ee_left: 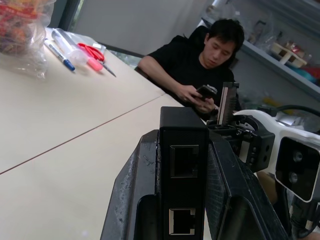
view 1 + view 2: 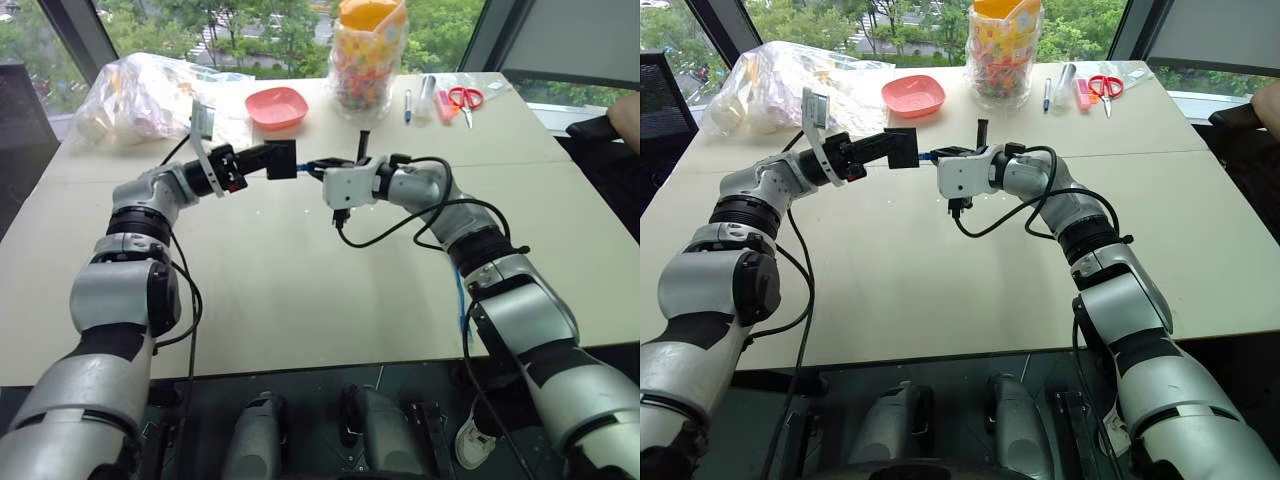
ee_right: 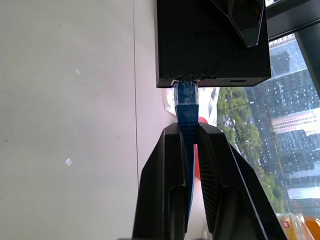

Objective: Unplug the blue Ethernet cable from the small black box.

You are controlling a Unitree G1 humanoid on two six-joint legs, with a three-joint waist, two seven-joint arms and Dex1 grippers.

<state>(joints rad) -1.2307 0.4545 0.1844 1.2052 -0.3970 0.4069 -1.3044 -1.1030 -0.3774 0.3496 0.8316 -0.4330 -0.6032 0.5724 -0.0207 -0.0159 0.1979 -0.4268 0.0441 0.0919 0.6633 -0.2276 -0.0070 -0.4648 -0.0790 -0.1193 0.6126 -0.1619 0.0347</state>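
Above the table's middle, my left gripper (image 2: 280,160) is shut on the small black box (image 2: 284,157), which it holds level. In the left wrist view the box (image 1: 183,150) sits between the fingers and shows two empty ports. The blue Ethernet cable (image 3: 186,107) has its plug in the port on the box's (image 3: 210,45) other side. My right gripper (image 3: 187,131) is shut on the cable just behind that plug and meets the box from the right (image 2: 318,166). More blue cable (image 2: 461,295) hangs past my right elbow.
At the table's far side stand a pink bowl (image 2: 276,106), a jar of sweets (image 2: 367,55), a clear plastic bag (image 2: 150,95), pens (image 2: 408,103) and red scissors (image 2: 463,98). A person (image 1: 200,60) sits at the table's right edge.
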